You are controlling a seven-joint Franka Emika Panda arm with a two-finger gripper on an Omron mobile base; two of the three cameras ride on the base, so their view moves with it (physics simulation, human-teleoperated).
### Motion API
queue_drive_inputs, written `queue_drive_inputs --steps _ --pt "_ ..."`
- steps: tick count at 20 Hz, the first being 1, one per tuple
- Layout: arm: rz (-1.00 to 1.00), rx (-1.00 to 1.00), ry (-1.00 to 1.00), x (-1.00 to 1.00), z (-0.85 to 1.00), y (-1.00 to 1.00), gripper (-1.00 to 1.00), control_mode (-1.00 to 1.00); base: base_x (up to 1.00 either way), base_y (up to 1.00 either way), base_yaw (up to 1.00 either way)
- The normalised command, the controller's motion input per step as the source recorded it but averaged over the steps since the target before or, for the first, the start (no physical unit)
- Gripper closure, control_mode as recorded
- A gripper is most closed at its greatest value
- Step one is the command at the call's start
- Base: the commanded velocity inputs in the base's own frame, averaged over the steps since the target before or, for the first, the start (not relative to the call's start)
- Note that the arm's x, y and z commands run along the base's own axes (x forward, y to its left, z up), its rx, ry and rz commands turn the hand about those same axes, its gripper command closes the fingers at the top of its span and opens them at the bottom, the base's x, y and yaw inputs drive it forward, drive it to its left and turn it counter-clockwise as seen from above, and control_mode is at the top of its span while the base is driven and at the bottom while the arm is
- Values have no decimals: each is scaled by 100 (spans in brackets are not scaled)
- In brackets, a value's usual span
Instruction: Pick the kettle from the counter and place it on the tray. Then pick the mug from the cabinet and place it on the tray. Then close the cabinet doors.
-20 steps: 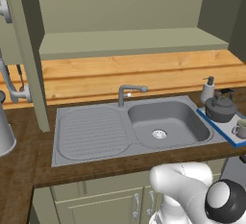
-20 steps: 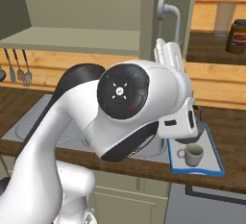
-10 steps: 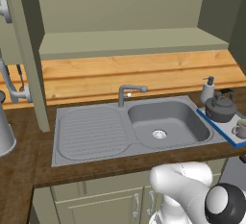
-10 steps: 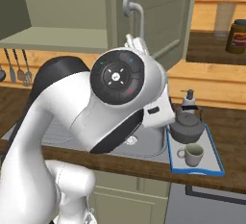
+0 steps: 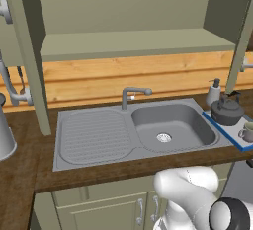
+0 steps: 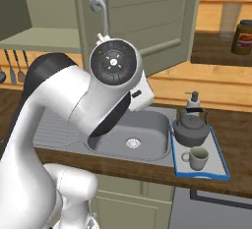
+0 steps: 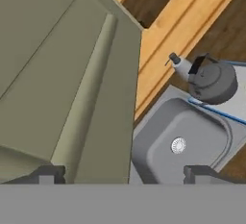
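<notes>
1. Your gripper point(image 7: 124, 172) stood spread wide with nothing between its tips, aimed at the outer face of the right-hand cabinet door point(image 7: 72, 74). That fits the last step, closing the doors, judging by how everything else lay.
2. You had the kettle point(image 6: 190, 128) already sitting on the tray point(image 6: 219, 166) at the far end, with the mug point(image 6: 197, 157) in front of it and just beside it, so both carries looked finished.
3. The tray lay on the counter point(image 5: 99, 174) hard against the right edge of the sink point(image 5: 173, 125), which kept it out of the doors' swing.
4. The cabinet point(image 5: 133, 41) shelf stood bare, both doors swung out; the left door point(image 5: 27, 51) hung over the draining board.
5. A white pump bottle point(image 6: 193, 101) stood just behind the kettle, a tall pale vessel point(image 5: 5, 135) at the far left, and the tap point(image 5: 132, 95) rose below the shelf. I judged none of them reached door height, so only your own arm could block the swing.
</notes>
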Motion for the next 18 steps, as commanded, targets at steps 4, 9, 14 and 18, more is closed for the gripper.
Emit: queue_drive_inputs --steps 4,9,14,18 --pt "24 -11 0 77 -36 67 -100 -100 0 0 0" --pt "21 -8 0 86 -20 58 -100 -100 0 0 0" --pt "15 -1 0 90 1 49 -100 -100 0 0 0" --pt "5 -1 0 88 4 32 -100 -100 0 0 0"
